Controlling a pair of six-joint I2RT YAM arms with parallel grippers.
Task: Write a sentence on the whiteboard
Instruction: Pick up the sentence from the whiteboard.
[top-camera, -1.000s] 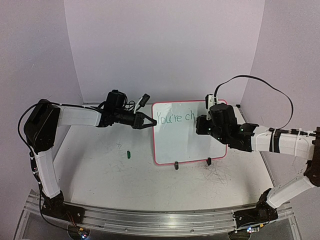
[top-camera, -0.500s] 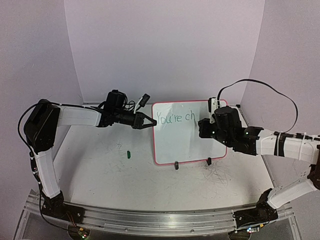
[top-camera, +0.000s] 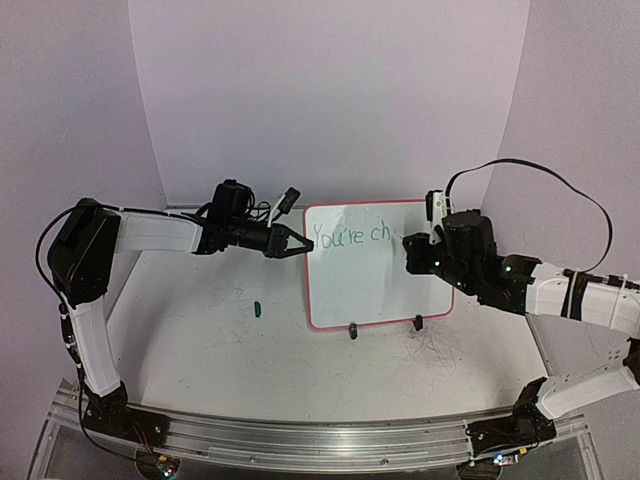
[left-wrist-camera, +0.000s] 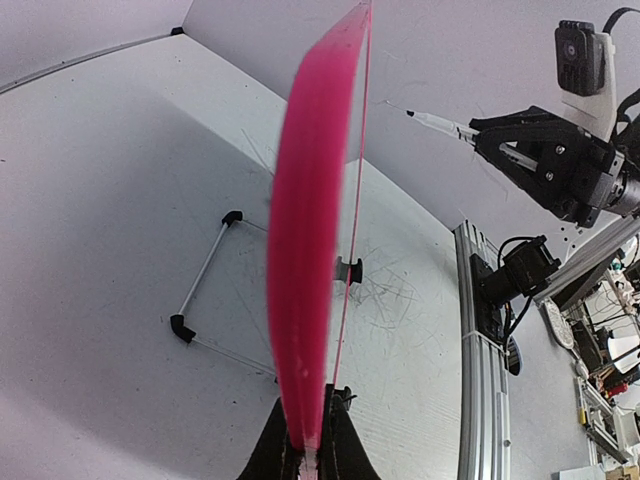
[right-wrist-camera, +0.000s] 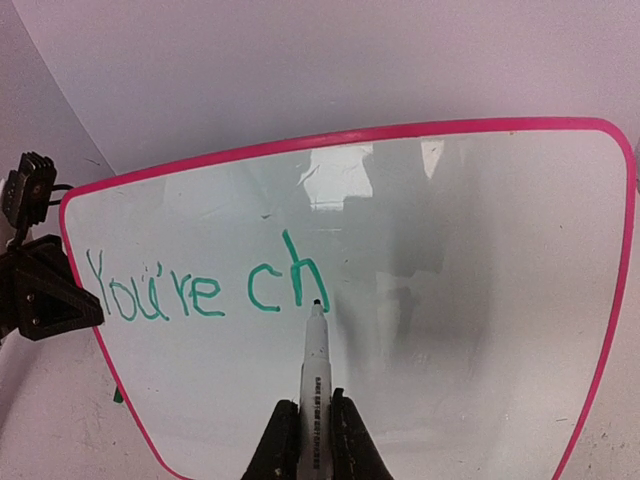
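Scuffed grey-white tabletop (top-camera: 200, 340) with plain pale walls behind it. Whiteboard (top-camera: 365, 290) stood near upright at mid-table on two black feet (top-camera: 352, 329), pink frame, face toward the arms. Left gripper (left-wrist-camera: 308, 440) was pinched on the board's left frame edge, fingers pressed against the pink rim from both sides. Right gripper (right-wrist-camera: 310, 420) was clamped around a marker (right-wrist-camera: 315, 365), barrel between the fingers, tip pointing at the board face. Sentence (right-wrist-camera: 205, 290) in green sat on the upper left of the board and read only "You're ch", one line. Marker tip was at the foot of the "h"; could not tell whether it touched the surface, as the left wrist view seemed to show a small gap. Small green cap (top-camera: 257, 309) lay on the table left of the board, apart from it. Faint grey scribble marks on the table near the right foot.
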